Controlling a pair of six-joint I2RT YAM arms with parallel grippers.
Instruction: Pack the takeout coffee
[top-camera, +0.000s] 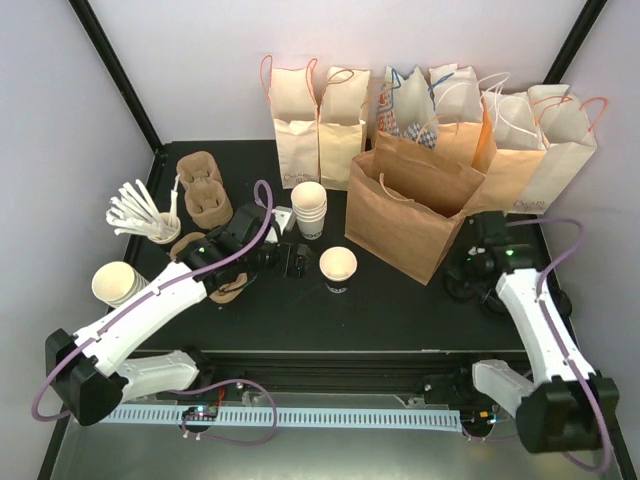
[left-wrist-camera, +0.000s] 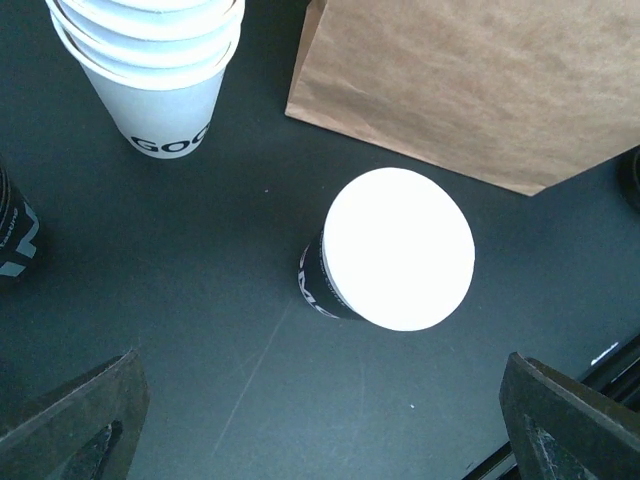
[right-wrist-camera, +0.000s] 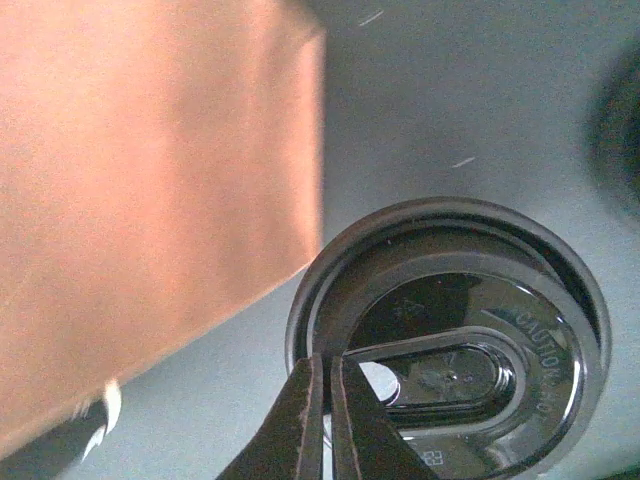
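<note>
The takeout coffee cup (top-camera: 338, 267) stands upright and lidless on the black table (top-camera: 400, 320). It is just in front of the big brown paper bag (top-camera: 410, 205) and to the right of a stack of white paper cups (top-camera: 309, 208). The left gripper (left-wrist-camera: 320, 365) hangs over it with fingers spread wide; the cup lies ahead of them, between them and untouched. The black lid (right-wrist-camera: 450, 340) is over by the bag's right-hand corner. There the right gripper (right-wrist-camera: 329, 372) has its fingers almost together at the lid's near rim, and they seem to be pinching it.

That pinch on a thin plastic edge is the weak point. The lid could swing or slip out on the way across, and it sits close enough to the bag to catch on the paper. The cup looks light, so an off-centre press with the lid could tip it or shove it into the bag.

The cup's mouth is blown out white in the left wrist view, so any contents are hidden. The right wrist view is blurred, and it does not show whether the lid is lifted or resting on something
</note>
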